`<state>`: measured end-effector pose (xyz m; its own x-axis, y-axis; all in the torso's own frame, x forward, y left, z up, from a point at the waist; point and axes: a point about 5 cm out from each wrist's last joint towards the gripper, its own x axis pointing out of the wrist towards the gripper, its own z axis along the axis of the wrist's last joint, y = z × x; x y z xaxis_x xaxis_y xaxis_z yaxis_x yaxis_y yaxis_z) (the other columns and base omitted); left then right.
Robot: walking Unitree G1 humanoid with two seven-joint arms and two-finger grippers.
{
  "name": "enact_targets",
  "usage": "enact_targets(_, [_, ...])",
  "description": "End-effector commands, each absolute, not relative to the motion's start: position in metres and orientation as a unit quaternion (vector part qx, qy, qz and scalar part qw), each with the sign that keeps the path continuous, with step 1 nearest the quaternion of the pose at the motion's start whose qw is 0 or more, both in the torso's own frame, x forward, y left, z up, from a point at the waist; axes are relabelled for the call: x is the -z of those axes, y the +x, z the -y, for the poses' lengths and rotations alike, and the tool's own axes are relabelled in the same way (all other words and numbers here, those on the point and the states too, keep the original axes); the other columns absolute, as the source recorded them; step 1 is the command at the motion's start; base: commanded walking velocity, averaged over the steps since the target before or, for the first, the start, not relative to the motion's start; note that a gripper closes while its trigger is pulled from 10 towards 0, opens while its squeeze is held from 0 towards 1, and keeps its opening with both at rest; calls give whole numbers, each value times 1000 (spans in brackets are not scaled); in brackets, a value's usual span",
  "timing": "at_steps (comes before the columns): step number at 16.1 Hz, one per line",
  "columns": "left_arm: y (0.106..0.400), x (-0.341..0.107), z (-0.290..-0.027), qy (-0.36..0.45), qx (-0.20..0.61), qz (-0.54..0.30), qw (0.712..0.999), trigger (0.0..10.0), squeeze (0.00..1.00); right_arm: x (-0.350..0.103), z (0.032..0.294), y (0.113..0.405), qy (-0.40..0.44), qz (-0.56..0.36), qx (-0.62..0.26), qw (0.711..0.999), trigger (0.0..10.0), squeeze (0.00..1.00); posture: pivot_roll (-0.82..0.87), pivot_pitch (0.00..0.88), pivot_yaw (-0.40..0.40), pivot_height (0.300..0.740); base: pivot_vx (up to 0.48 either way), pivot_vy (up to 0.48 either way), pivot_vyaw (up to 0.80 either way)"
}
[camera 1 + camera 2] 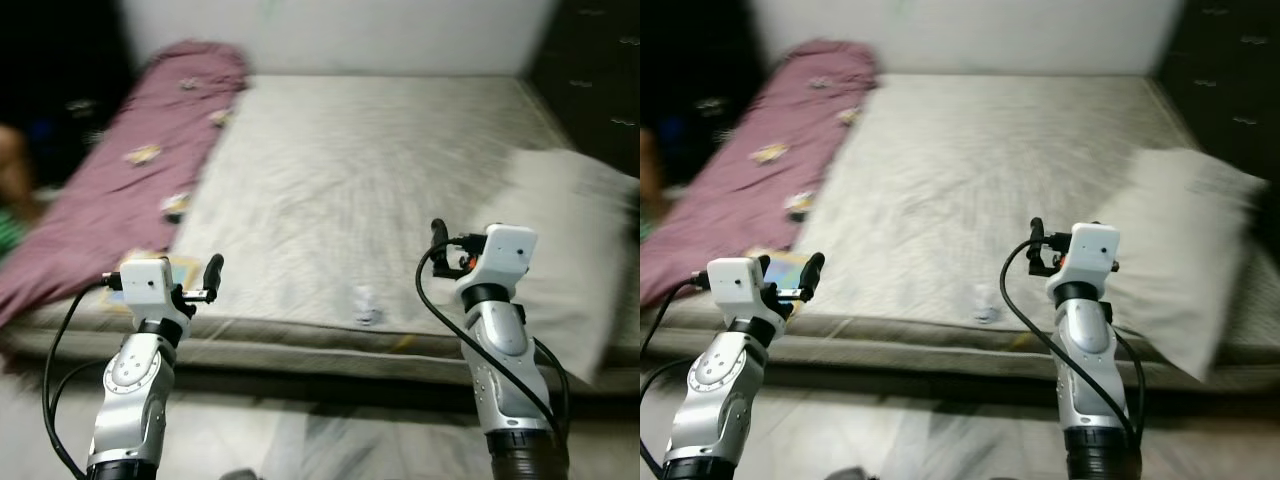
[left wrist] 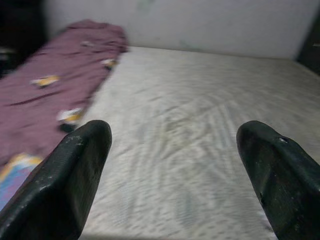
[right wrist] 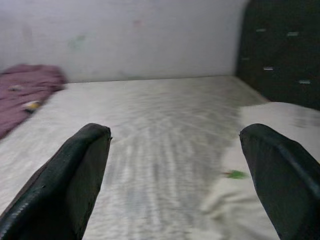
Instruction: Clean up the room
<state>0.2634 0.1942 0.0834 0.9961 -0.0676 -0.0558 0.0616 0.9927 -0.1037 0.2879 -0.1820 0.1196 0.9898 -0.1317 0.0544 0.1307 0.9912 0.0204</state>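
One bed is seen ahead, its grey-beige mattress (image 1: 380,170) set against a pale wall (image 1: 340,30) at the far end. One white pillow (image 1: 570,250) lies on the mattress at the right side, overhanging the near edge, its long axis running from the near edge toward the far right corner. One maroon blanket (image 1: 120,180) with small yellow and white prints is stretched along the left side of the mattress, its long axis running from the near left edge to the far left corner, where it is bunched against the wall. A patch of blue and yellow cloth (image 2: 12,172) is seen at the blanket's near end. One small pale scrap (image 1: 367,305) lies on the mattress near its front edge, between the two arms. A dark cabinet with drawers stands at the right of the bed.

Two grippers are held up in front of the near edge of the bed. The left gripper (image 2: 172,172) is raised over the near left part, by the blanket's end, with its fingers spread wide apart and nothing between them. The right gripper (image 3: 175,175) is raised just beside the pillow, its fingers likewise spread wide with nothing held. The head views are blurred. A light tiled floor (image 1: 300,440) is seen below the bed.
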Motion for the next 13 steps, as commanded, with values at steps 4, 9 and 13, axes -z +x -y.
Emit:
enact_targets(4, [264, -85, -196, -45, 37, -24, 998, 10000, 0, -120, 181, 289, 9, 29, 65, 997, 10000, 0, -61, 0, 51, 740, 309, 0, 0])
enact_targets(9, [265, -83, -193, -43, 43, -28, 998, 10000, 0, -119, 183, 289, 7, 32, 72, 997, 10000, 0, -70, 0, 71, 740, 309, 0, 0])
enact_targets(13, [271, -82, -191, -38, 42, -35, 998, 10000, 0, -120, 186, 289, 8, 37, 82, 996, 10000, 0, -83, 0, 93, 740, 140, 0, 0])
